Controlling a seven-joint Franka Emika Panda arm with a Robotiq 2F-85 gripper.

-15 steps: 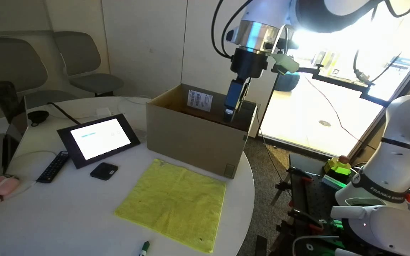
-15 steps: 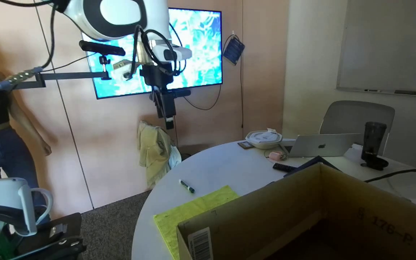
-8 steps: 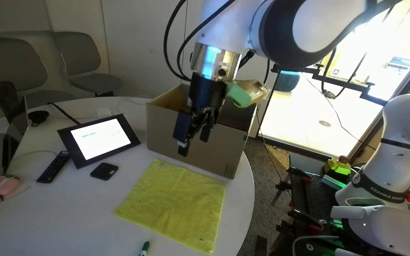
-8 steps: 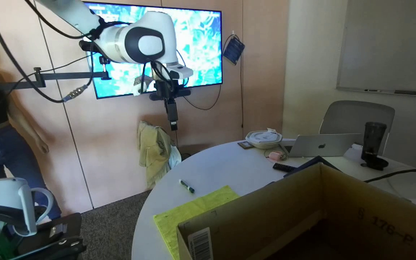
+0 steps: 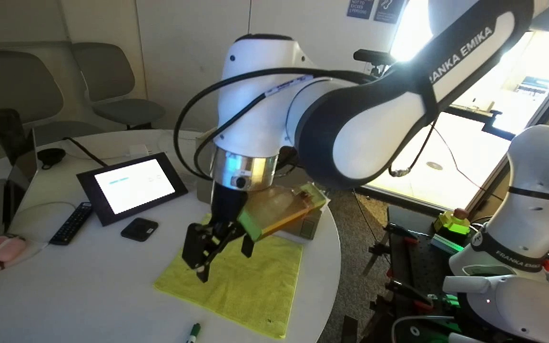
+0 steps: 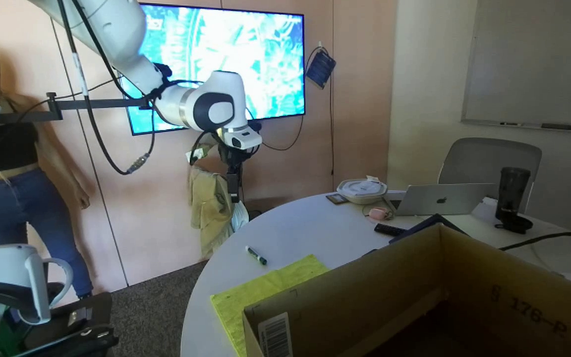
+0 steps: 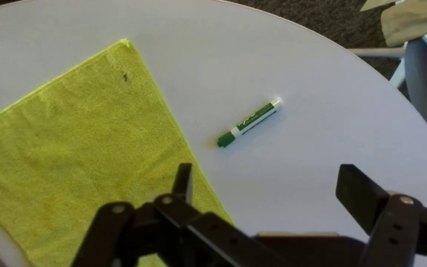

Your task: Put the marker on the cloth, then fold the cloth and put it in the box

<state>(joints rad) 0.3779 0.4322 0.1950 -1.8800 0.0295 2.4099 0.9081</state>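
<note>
A green-and-white marker lies on the white table, apart from the cloth and close to one side of it. The yellow-green cloth is spread flat in front of the box; in an exterior view the cloth is partly covered by the box wall. The brown cardboard box stands open at the top, and the arm blocks much of it in an exterior view. My gripper hangs above the table at the cloth's edge. Its fingers stand wide apart with nothing between them, and the marker lies beyond their tips.
A black-framed tablet, a black remote and a small black block lie beside the cloth. A laptop, a pink case and a lidded container sit farther along the round table.
From above the box, the arm has swung across and come down over the cloth, towards the marker's side. Marker, cloth and box have stayed in place.
</note>
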